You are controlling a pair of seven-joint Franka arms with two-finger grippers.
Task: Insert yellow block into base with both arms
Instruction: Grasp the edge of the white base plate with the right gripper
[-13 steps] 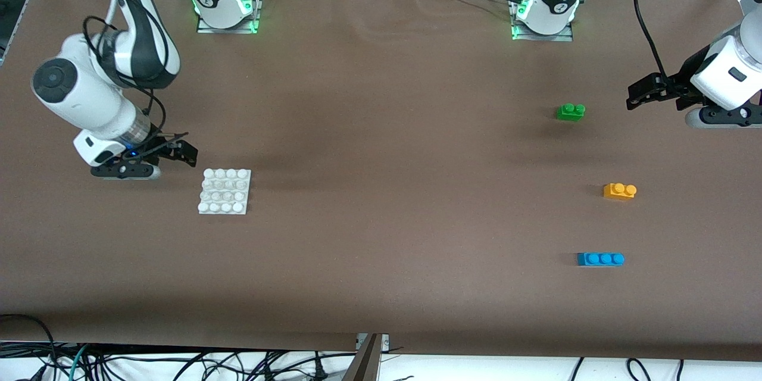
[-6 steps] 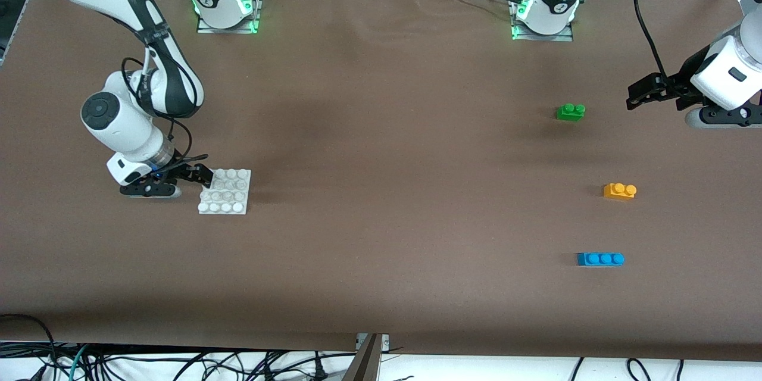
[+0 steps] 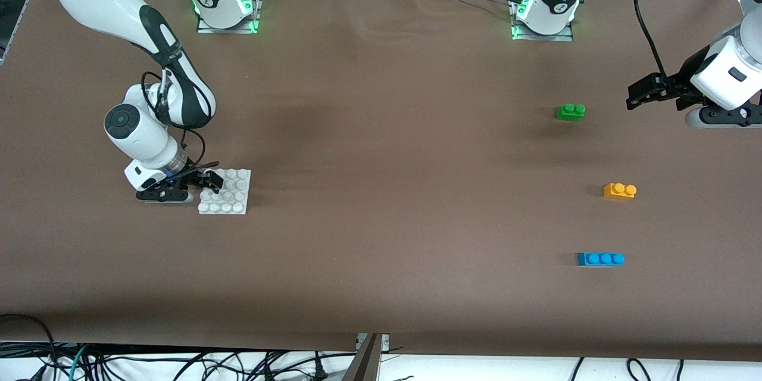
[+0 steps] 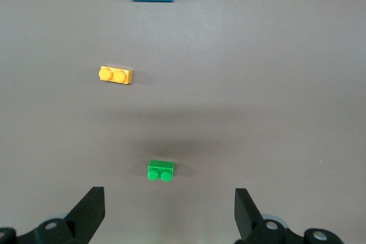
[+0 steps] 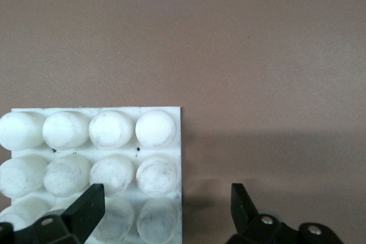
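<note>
Front view: over the last second the right claw [image 3: 205, 181] was brought down to the base [image 3: 229, 199] edge, spread. The left claw [image 3: 640, 94] waited, spread, over the worktop [image 3: 381, 190]. The yellow block [image 3: 619, 191] lay untouched, well apart.

Right wrist view: one base [image 5: 86, 152] corner was straddled, not yet gripped.

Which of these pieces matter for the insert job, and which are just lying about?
For the job:
- yellow block, loose on the table
- base, at the right arm's end
- right claw, open at the base's edge
- left claw, open, waiting above the table near the green brick

Lying about:
- green brick
- blue brick
</note>
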